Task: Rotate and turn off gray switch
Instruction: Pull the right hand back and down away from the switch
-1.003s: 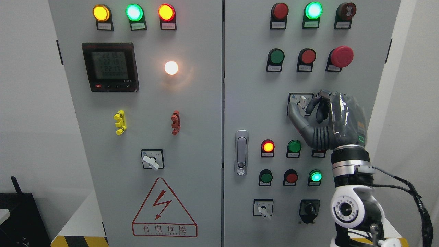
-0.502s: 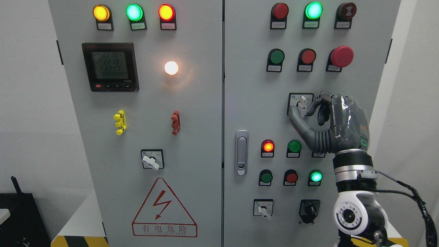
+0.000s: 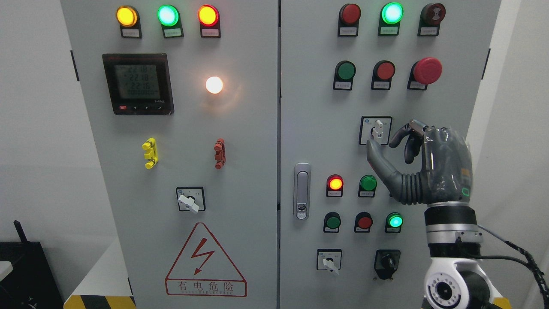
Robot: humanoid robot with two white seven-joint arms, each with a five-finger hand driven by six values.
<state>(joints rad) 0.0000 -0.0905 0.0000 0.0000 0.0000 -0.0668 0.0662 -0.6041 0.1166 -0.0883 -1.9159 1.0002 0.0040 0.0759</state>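
Pale grey steel control cabinet point(image 3: 240, 171) fills the view, two doors split by a vertical seam at centre. Left door: black square digital meter with a lit grey display point(image 3: 137, 83) at upper left, a glowing white round lamp point(image 3: 214, 85) to its right, and a red-outlined triangular lightning warning sticker point(image 3: 205, 262) low on the door.

Right door: silver recessed door latch point(image 3: 302, 190) near the seam, and a large red mushroom-head stop button point(image 3: 426, 70) at upper right.

Robot's right hand point(image 3: 422, 165), dark grey with jointed fingers on a silver and white wrist, comes up from the lower right corner. It sits just right of and slightly below the switch, not touching it. Thumb points up-left toward the switch plate's lower edge; the other fingers are loosely curled, apart from the thumb, holding nothing.

Task item: small rotary switch with a pale grey-white knob on a black-framed square plate point(image 3: 376, 130), mid-height on the right door, below the row of green and red push buttons. Its knob stands upright, roughly vertical.

Below it, a lit red-orange indicator lamp point(image 3: 335, 183) and a lit green indicator lamp point(image 3: 394, 221).
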